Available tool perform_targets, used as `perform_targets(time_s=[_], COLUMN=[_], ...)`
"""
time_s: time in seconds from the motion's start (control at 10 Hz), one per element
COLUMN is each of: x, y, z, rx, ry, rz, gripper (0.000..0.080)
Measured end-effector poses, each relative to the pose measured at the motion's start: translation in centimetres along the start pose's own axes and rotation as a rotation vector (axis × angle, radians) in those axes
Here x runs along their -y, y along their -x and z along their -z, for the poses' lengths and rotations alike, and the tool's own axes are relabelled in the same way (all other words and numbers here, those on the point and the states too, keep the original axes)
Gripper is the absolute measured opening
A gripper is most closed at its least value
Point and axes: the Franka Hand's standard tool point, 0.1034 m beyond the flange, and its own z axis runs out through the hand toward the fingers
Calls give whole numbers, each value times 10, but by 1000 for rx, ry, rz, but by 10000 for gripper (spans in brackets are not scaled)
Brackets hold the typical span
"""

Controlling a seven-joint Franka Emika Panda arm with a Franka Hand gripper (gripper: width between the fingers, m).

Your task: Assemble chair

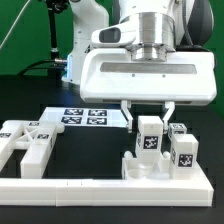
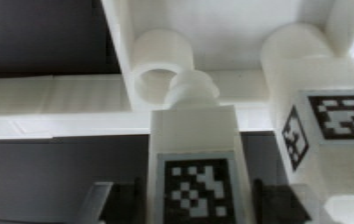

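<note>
The chair (image 1: 150,165) stands at the front right as a joined block of white parts: a flat slab with square posts on it. My gripper (image 1: 148,118) hangs at a slant above it and is shut on the top of one upright tagged post (image 1: 150,137) that is still above the slab. A second tagged post (image 1: 184,150) stands just to the exterior view's right of it. In the wrist view the held post (image 2: 199,170) runs between my fingers (image 2: 103,197), the second post (image 2: 337,120) is beside it, and the slab (image 2: 58,95) lies beyond.
Loose white chair parts (image 1: 27,146) lie at the exterior view's left. The marker board (image 1: 85,117) lies flat behind the gripper. The long white L-shaped rail (image 1: 90,186) runs along the front edge. The robot's arm (image 1: 90,25) rises at the back.
</note>
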Motion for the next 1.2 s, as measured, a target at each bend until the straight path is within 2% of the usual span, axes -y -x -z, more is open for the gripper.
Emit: perform_targets(time_s=[0.3, 0.5, 0.9, 1.2], x=[-9, -12, -11, -13], y=[-1, 6, 15, 15], z=[-1, -7, -14, -15], rx=[-1, 7, 22, 12], ry=[8, 14, 17, 21], rz=[4, 5, 10, 11], gripper=[284, 284, 284, 284])
